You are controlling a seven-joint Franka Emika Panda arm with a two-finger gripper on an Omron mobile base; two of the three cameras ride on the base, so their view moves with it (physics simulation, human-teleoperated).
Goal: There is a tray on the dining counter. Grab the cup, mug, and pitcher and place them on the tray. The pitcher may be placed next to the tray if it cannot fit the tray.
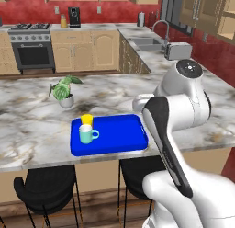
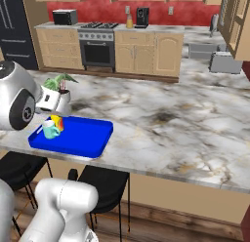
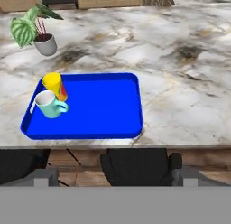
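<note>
The bright blue tray [image 1: 120, 136] [image 2: 83, 136] [image 3: 99, 108] lies near the front edge of the marble dining counter [image 1: 27, 126] [image 2: 171, 124] [image 3: 180, 83]. At its left end stand the yellow cup [image 1: 86, 119] [image 2: 57, 121] [image 3: 53, 84] and the teal mug [image 1: 86, 134] [image 2: 49, 129] [image 3: 48, 104], close together and upright. The pitcher [image 1: 63, 21] [image 2: 129, 22], small and orange, stands on the far worktop beside a black coffee machine. My gripper [image 3: 115, 175] hangs open and empty in front of the counter edge, back from the tray, its fingertips [image 3: 43, 175] far apart.
A potted plant [image 1: 64, 91] [image 2: 59, 90] [image 3: 38, 33] stands just behind the tray's left end. Black stools [image 1: 46, 185] [image 2: 105, 182] [image 3: 135, 166] sit under the counter's front edge. A toaster [image 1: 178, 50] and sink [image 1: 149, 42] are on the right worktop.
</note>
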